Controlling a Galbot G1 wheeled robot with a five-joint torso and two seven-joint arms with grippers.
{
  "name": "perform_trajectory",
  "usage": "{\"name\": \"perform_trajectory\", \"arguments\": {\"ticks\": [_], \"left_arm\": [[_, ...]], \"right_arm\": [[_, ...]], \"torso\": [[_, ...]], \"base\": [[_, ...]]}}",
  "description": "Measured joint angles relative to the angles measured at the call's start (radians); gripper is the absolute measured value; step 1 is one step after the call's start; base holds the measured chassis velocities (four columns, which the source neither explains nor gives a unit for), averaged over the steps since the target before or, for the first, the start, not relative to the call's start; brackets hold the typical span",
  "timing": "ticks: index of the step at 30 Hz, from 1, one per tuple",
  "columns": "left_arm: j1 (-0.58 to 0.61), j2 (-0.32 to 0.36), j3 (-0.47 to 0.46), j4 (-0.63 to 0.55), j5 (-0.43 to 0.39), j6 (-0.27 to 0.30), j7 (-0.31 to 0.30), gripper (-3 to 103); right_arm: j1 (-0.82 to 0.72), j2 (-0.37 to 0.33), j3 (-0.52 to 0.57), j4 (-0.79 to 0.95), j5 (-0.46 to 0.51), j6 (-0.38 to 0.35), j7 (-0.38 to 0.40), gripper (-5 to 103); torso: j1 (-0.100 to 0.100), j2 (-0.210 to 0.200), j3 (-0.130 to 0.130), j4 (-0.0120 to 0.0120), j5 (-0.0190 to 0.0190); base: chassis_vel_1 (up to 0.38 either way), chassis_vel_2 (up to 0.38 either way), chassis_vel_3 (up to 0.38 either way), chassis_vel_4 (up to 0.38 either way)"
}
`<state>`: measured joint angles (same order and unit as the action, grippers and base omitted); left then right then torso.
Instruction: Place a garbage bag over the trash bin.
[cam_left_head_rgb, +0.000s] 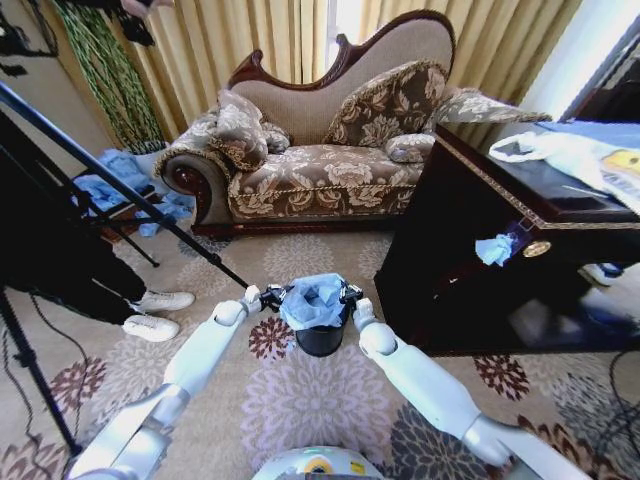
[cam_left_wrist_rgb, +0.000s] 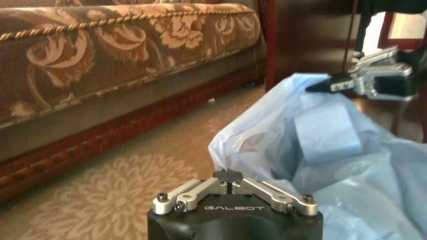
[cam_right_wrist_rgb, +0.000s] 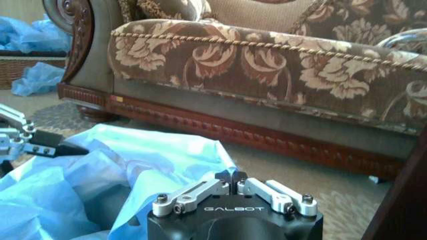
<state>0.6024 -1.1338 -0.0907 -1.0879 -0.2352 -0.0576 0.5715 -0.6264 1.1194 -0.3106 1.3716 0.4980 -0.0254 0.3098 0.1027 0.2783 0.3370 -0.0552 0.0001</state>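
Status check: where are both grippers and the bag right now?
Left gripper and right gripper shut on garbage bag, opposite edges. Bag bunched atop trash bin. Nothing blocking.

You face a carved-wood sofa (cam_left_head_rgb: 330, 150) in brown floral upholstery, with matching cushions (cam_left_head_rgb: 240, 130), set against gold curtains (cam_left_head_rgb: 230, 40) where daylight enters at a central gap. The floor is beige carpet (cam_left_head_rgb: 300, 400) with floral medallions. To your right stands a dark wooden cabinet (cam_left_head_rgb: 500, 250). To your left, black tripod legs (cam_left_head_rgb: 110, 185) cross the carpet.
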Motion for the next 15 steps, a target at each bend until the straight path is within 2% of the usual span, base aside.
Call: {"name": "perform_trajectory", "arguments": {"ticks": [5, 8, 15], "left_arm": [[0.016, 0.013, 0.001, -0.031, -0.012, 0.017, -0.003, 0], [0.014, 0.019, 0.000, -0.018, -0.024, 0.017, -0.004, 0], [-0.009, 0.019, -0.001, 0.017, -0.054, 0.017, -0.009, 0]], "right_arm": [[0.021, -0.026, -0.012, 0.008, 0.080, -0.022, -0.047, 0], [0.060, -0.034, -0.019, -0.038, 0.132, -0.039, -0.117, 0], [0.138, -0.034, -0.052, -0.120, 0.143, -0.047, -0.194, 0]], "torso": [[0.000, 0.000, 0.000, 0.0002, -0.0001], [0.000, 0.000, 0.000, 0.0003, -0.0001], [0.000, 0.000, 0.000, 0.0003, -0.0003]], "base": [[0.000, 0.000, 0.000, 0.000], [0.000, 0.000, 0.000, 0.000], [0.000, 0.000, 0.000, 0.000]]}}
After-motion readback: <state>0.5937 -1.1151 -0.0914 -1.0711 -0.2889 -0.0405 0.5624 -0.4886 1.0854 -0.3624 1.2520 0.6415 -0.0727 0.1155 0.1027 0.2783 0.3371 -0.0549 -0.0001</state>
